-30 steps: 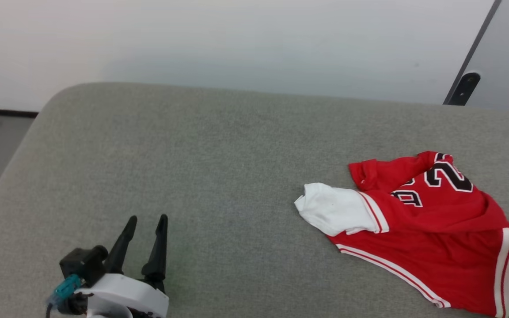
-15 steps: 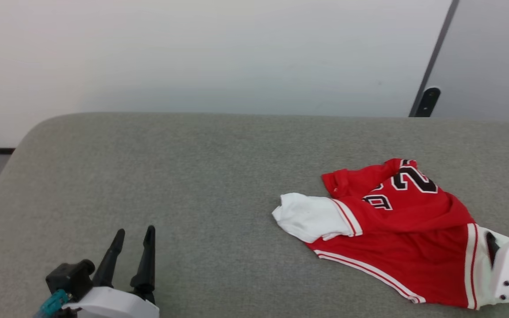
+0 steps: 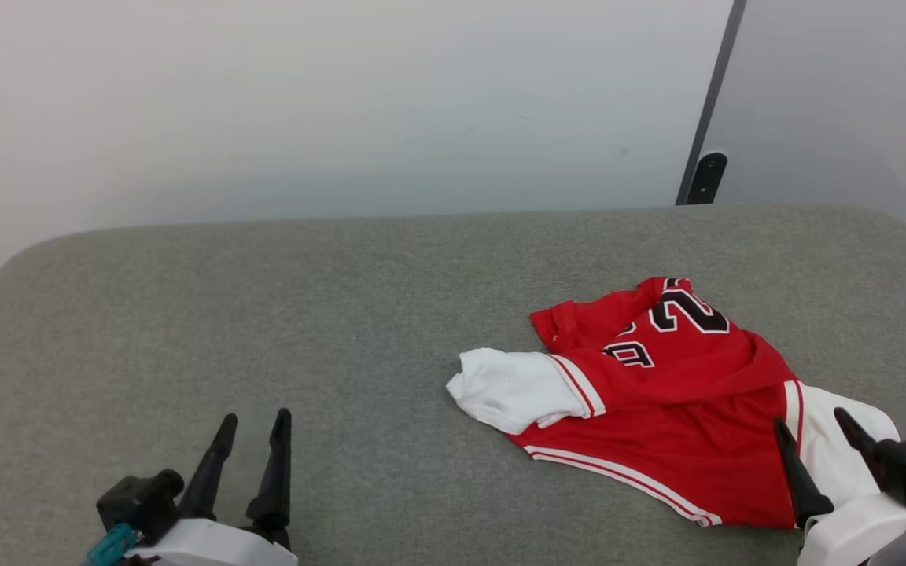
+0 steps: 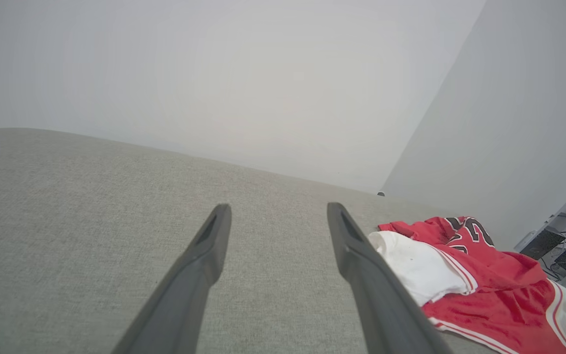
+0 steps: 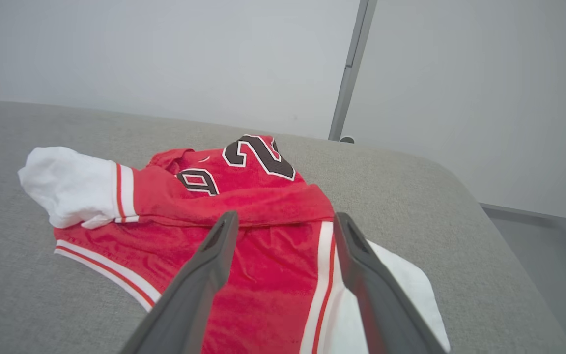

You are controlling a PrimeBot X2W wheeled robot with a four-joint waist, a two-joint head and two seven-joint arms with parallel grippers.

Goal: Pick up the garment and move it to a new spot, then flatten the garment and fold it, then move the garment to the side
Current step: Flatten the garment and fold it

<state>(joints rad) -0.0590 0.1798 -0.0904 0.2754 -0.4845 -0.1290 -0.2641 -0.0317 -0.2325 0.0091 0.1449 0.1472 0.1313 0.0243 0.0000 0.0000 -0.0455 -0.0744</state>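
The crumpled red, white-sleeved jersey T-shirt (image 3: 657, 409) lay crosswise right before the right gripper's (image 3: 808, 419) spread fingers, well apart from the left gripper's (image 3: 256, 416), likewise spread.

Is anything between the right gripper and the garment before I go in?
Nothing visible. The right gripper, jaws open, is still well above the garment, nothing between them. Bare grey cushion lies around.

The head view has swung, so the shirt (image 3: 681, 369) sits further left in it. The right gripper (image 3: 808, 419) has come in: both fingers now show, spread apart over the shirt's near white sleeve, where earlier just its pale casing showed.
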